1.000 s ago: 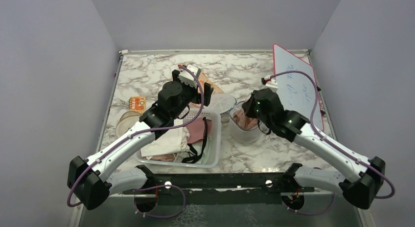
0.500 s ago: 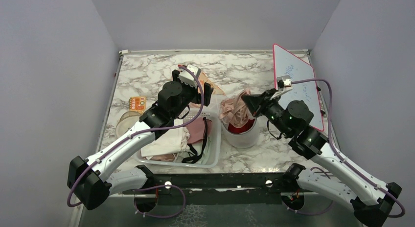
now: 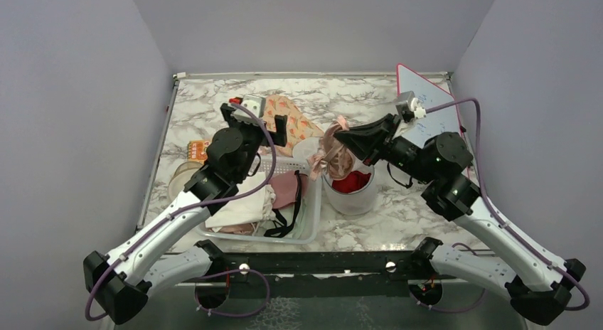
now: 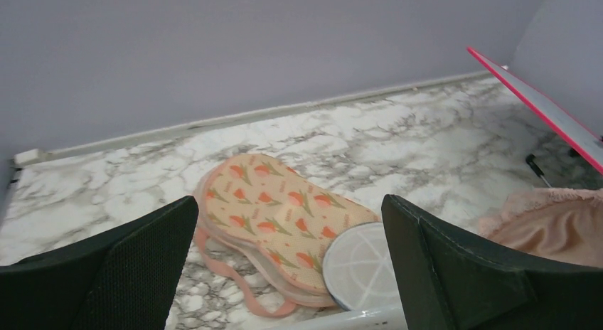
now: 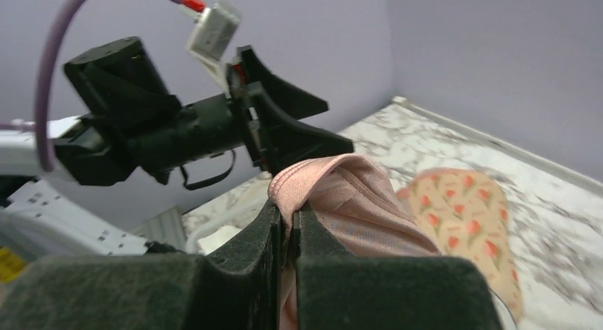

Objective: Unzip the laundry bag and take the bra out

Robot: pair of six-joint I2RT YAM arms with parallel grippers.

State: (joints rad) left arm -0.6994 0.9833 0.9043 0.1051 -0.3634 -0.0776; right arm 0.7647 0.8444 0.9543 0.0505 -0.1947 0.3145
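Broadly, the opening half looks done and the removal does not. Just to the left of the laundry bag (image 3: pixel 352 200) sits the white slatted basket (image 3: pixel 313 202), with pale and pink clothes and black straps in it. The left gripper (image 3: pixel 254 121) hovers over the basket's far edge, left of the bag, its fingers wide apart and holding nothing. Just behind and left of the bag lie a floral pouch (image 4: pixel 277 216) and a round white mesh disc (image 4: pixel 363 266), which I take to be the bag's unzipped end, though whether it is attached to the bag I cannot tell. The bag stands upright with its top open, so the zip is evidently undone. Above the bag's left rim hangs a peach-pink garment (image 3: pixel 335 158), pinched between the closed fingers of the right gripper (image 3: pixel 340 136). That piece is the bra. Another item (image 3: pixel 353 181) shows as dark red fabric low inside the bag, untouched by either gripper. To the right of the bag leans a red-edged whiteboard (image 3: pixel 434 113). What is left, by my reading, is to bring the peach bra clear of the bag and put it aside.
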